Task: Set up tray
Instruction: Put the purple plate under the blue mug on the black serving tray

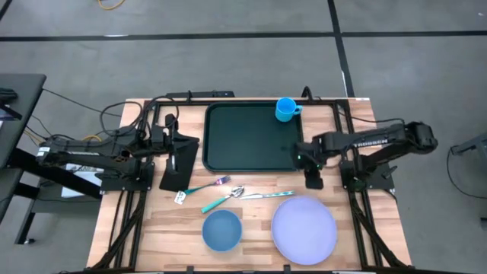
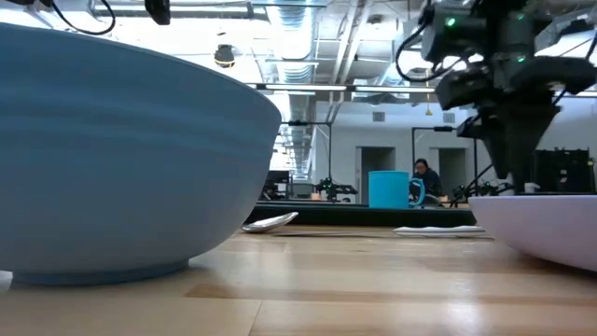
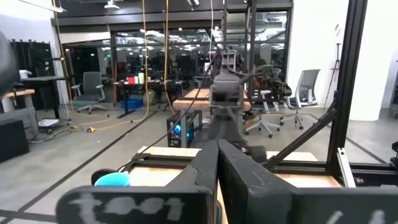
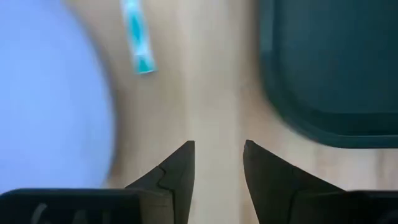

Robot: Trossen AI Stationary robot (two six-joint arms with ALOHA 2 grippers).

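The dark green tray lies at the table's far middle, and a blue cup stands in its far right corner. My right gripper points down over bare wood between the tray's near right corner and the lavender plate. It is open and nothing is between its fingers. In the high view it shows as my right gripper. My left gripper is shut and empty. It is held up and about level beside the tray's left edge, where the high view also shows my left gripper.
Near the table's front edge sit a blue bowl and the lavender plate. A fork, a teal-handled spoon and a knife lie between them and the tray. A flat black piece lies at the left.
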